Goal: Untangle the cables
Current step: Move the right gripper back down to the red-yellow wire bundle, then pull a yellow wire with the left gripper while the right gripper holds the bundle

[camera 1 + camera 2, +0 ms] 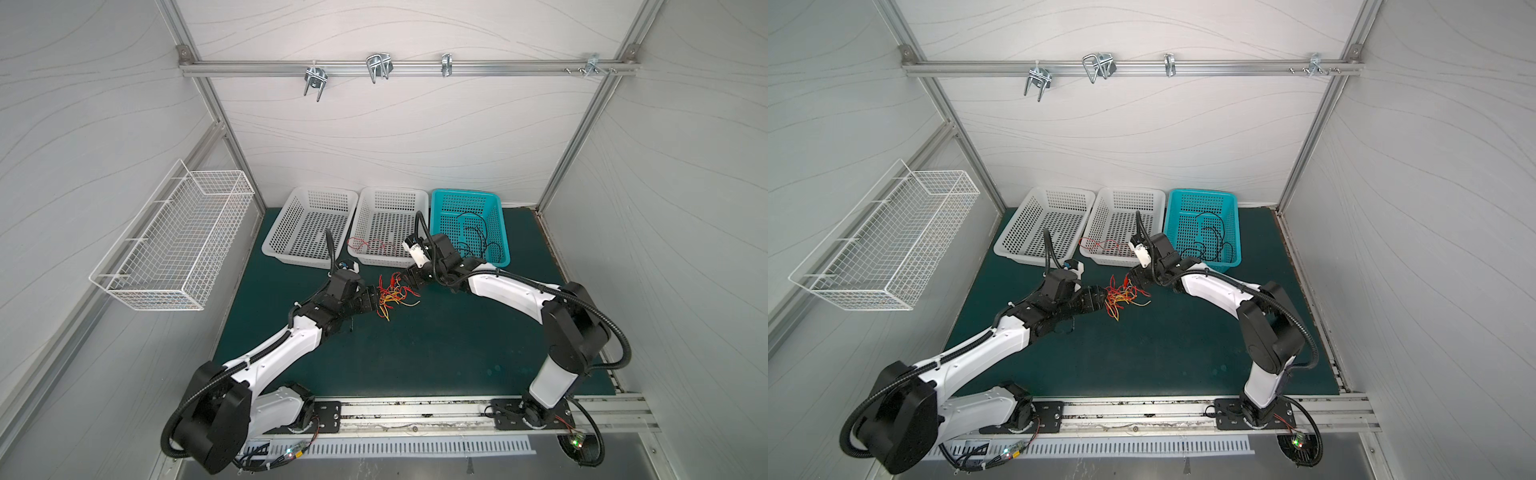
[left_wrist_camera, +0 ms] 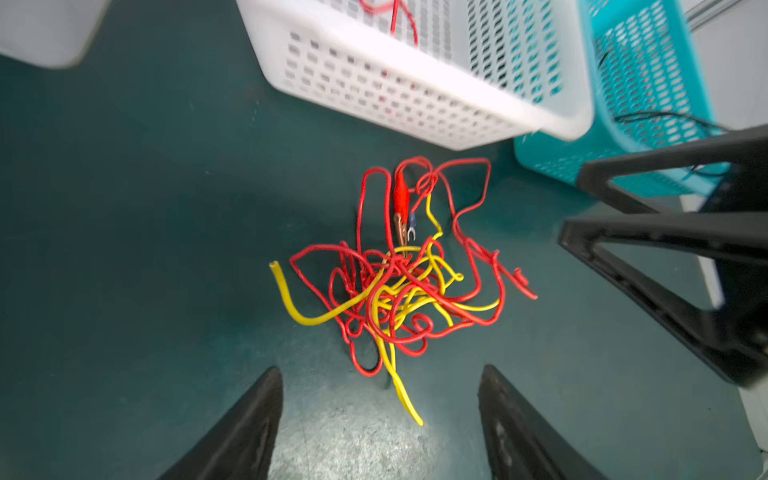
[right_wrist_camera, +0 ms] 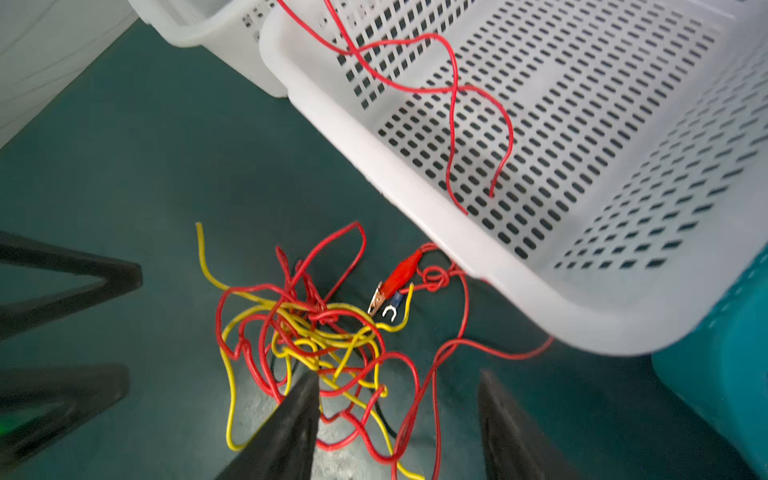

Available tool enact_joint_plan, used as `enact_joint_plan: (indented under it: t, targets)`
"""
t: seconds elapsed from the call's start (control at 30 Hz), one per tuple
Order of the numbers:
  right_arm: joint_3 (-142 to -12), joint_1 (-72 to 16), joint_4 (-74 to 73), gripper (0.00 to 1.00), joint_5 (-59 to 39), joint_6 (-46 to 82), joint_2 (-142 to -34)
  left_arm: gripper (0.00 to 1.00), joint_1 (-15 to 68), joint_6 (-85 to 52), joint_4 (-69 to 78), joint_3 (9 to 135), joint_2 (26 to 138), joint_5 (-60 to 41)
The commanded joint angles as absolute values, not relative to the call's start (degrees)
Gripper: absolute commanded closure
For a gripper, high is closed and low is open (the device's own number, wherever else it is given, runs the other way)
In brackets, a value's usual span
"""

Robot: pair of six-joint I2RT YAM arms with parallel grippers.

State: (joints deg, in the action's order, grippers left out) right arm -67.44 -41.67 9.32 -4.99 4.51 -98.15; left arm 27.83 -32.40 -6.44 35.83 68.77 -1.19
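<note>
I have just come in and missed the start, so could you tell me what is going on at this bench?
Two robot arms are working on a tangle of red and yellow cables lying on the green mat. The left gripper and the right gripper flank it, jaws open, holding nothing. A red cable lies in the middle white basket, and black cables lie in the teal basket.

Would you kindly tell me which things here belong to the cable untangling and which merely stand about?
Job: red and yellow tangle; red cable in the middle white basket; black cables in the teal basket; left gripper and right gripper, both open.
Bystanders: wire rack, metal hooks, left white basket.
</note>
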Motion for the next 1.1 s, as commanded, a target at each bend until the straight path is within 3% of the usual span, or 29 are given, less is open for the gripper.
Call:
enact_joint_plan:
  t: [0.0,0.27,0.4,0.6,0.73,0.9,1.07]
  targets:
    - [-65.3,-41.6,7.2,0.35,-7.2,8.5,-97.4,0.27,27.6,-34.2,-1.9,38.2,72.4,-3.7]
    - [-66.3,-42.9,5.1,0.39,-9.4,12.4,-102.5,0.43,27.7,-36.2,2.3,39.0,78.0,-6.0]
    - [-66.8,-43.2,6.0,0.55,-9.6,12.8,-103.7,0.56,27.8,-36.6,3.5,38.9,79.2,-5.6]
    - [-64.6,-43.3,5.5,0.87,-8.5,13.7,-102.2,0.79,27.7,-37.3,4.6,38.5,81.1,-4.8]
    - [-63.7,-43.5,6.4,0.98,-8.4,13.5,-99.7,1.0,27.7,-37.6,4.0,38.9,82.3,-4.1]
    - [-62.1,-43.8,8.6,1.0,-6.6,11.8,-94.9,1.0,27.8,-39.3,0.0,38.6,81.1,1.3]
    - [-60.3,-43.4,12.8,1.0,2.8,11.5,-88.4,1.0,27.7,-39.8,-8.4,39.6,80.0,7.5]
